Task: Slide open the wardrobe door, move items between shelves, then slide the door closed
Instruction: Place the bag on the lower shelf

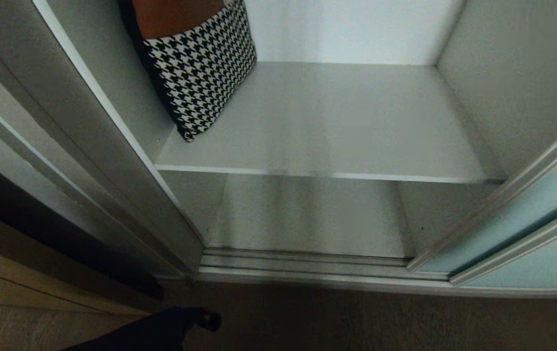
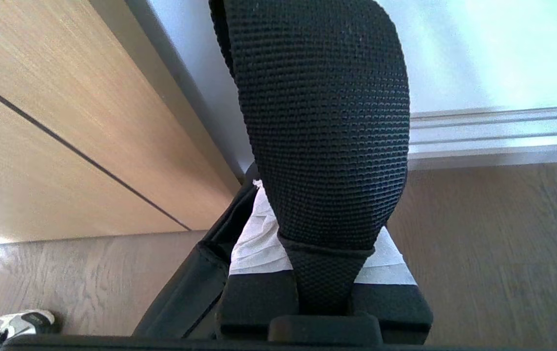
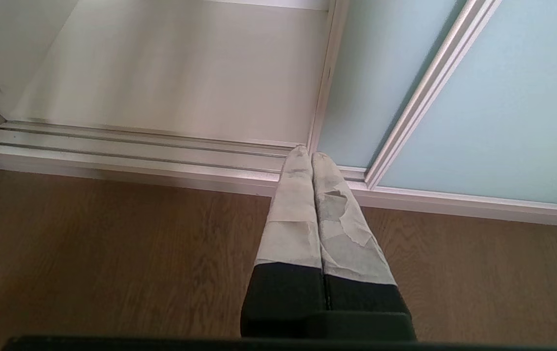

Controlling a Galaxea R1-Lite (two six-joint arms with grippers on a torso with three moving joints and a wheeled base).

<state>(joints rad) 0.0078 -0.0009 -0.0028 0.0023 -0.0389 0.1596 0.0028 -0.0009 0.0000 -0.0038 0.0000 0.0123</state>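
Standing slid aside at 4 o'clock in the head view, the door (image 1: 527,214) leaves the wardrobe open, so the first step looks done. Its frosted glass and silver frame overlap a second panel just behind it.

Two shelves show in the opening. The upper shelf (image 1: 346,126) carries one item, a houndstooth bag (image 1: 200,68) with a brown upper part, at 11 o'clock, leaning into the back left corner against the side wall; that wall seems to be what props it up. The lower shelf (image 1: 307,219) lies beneath, toward 6 o'clock, just behind the floor track (image 1: 307,268).

The left claw (image 2: 327,273) is closed on a wide black woven strap (image 2: 322,122), which rises from between its taped fingers (image 2: 259,243) and fills much of the left wrist view. What the strap belongs to cannot be told; a dark shape at 7 o'clock in the head view is probably that arm or its load, low over the wood floor (image 1: 356,321). Judging by this, an item is being carried by its strap, the easiest part to pinch.

The right claw (image 3: 311,161) is closed and empty, its fingertips pressed together, pointing at the track near the door's edge, apparently parked.

A patterned shoe (image 2: 5,326) shows on the floor beside the robot.
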